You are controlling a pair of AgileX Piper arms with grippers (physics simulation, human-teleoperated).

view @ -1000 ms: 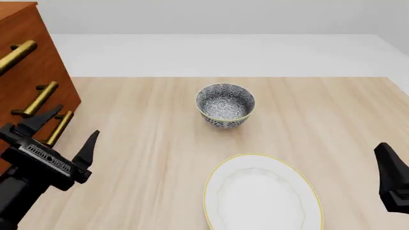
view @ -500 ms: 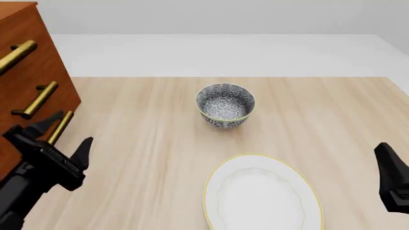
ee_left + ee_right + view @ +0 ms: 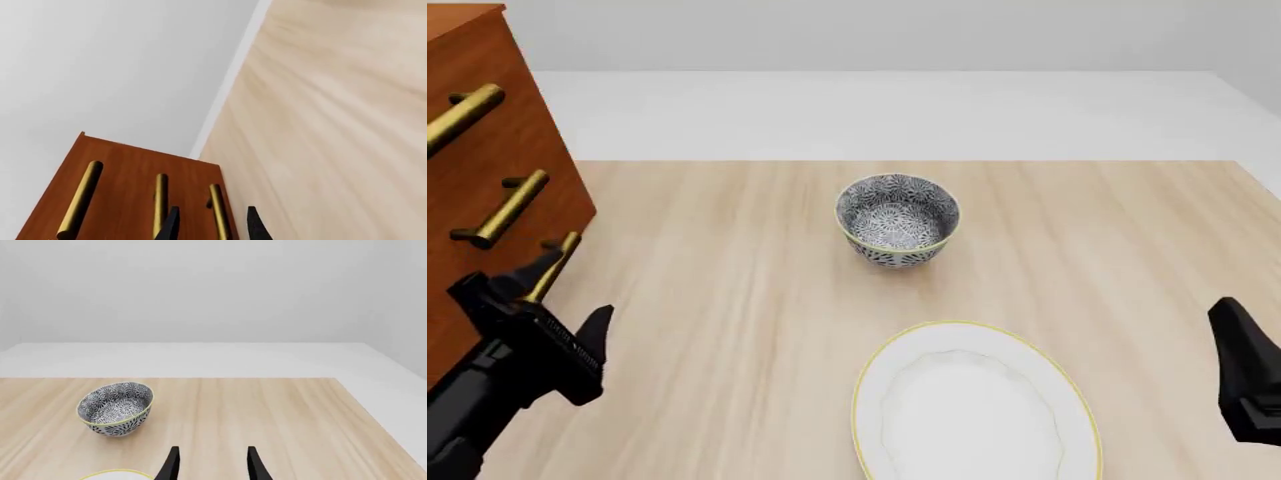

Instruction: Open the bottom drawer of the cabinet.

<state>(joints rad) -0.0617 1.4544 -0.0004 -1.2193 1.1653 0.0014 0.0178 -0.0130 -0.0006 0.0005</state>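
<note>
The cabinet (image 3: 481, 150) stands at the table's left edge, reddish-brown with three brass bar handles. The bottom drawer (image 3: 200, 190) looks shut, its front level with the ones above. Its handle (image 3: 559, 254) is the lowest bar, nearest the tabletop. My left gripper (image 3: 561, 292) is open right at that handle. In the left wrist view the handle (image 3: 219, 210) runs between the two dark fingertips of the left gripper (image 3: 212, 225), apart from both. My right gripper (image 3: 212, 465) is open and holds nothing, low at the table's right (image 3: 1244, 375).
A blue-patterned bowl (image 3: 897, 218) stands mid-table, also in the right wrist view (image 3: 115, 408). A white oval plate with a yellow rim (image 3: 974, 405) lies near the front edge. The two upper handles (image 3: 463, 113) (image 3: 507, 208) stick out above the left gripper.
My left gripper has moved left and down toward the cabinet, its fingers closing in around the lowest handle. The right arm, bowl and plate have not moved.
</note>
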